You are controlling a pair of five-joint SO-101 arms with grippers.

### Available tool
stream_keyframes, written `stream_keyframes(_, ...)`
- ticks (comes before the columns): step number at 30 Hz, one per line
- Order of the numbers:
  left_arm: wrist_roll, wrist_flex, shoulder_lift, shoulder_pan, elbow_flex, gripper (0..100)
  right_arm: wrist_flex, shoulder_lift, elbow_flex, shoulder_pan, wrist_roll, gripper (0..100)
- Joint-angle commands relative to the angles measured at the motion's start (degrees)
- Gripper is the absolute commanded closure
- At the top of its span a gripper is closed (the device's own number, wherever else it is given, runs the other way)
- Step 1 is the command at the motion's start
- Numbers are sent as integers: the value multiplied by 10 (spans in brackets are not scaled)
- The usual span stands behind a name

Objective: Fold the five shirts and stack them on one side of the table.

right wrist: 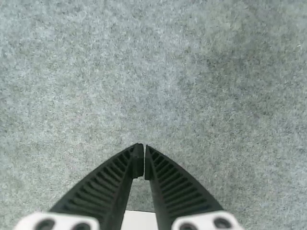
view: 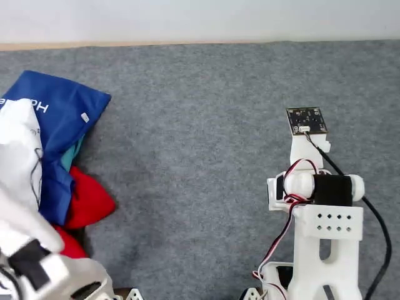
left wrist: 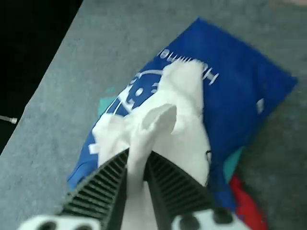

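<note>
A pile of shirts lies at the table's left edge: a blue shirt [view: 59,119] with white print on top, a teal one [view: 72,155] peeking out under it, and a red one [view: 87,201] at the bottom. My left gripper [left wrist: 140,160] is shut on a white shirt [left wrist: 168,124], which hangs bunched above the blue shirt [left wrist: 240,91]. In the high view the white shirt [view: 22,150] is partly hidden by the left arm. My right gripper [right wrist: 144,160] is shut on nothing, hovering over bare grey carpet. The right arm [view: 315,206] stands at the table's right front.
Grey carpet [view: 200,125] covers the table, with wide free room in the middle and at the back. A pale wall runs along the far edge. The table's left edge drops to dark floor [left wrist: 29,48].
</note>
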Motion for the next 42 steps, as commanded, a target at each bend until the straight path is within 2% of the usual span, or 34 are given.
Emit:
stream_keyframes(1,47,-1,-84,115,-22,998,-2,-4,-4,5,6,989)
stream_keyframes(8,115,-35,-107,339,-22,998,25,-4,-3,6,6,989)
stream_keyframes(19,128,-151,-105,681,-21,998,46,-4,-3,7,6,989)
stream_keyframes(23,124,-149,-108,784,-22,998,45,-4,-3,17,6,989)
stream_keyframes(26,115,-122,-111,831,-22,998,38,1,-3,53,18,989)
stream_keyframes(29,85,-60,-115,833,-22,998,25,1,-3,98,64,989)
stream_keyframes(32,57,17,-131,804,-15,998,13,0,-3,131,105,989)
stream_keyframes(37,47,14,-198,663,83,998,5,1,-3,138,155,989)
stream_keyframes(42,-9,14,-279,538,221,998,-38,2,-3,137,198,989)
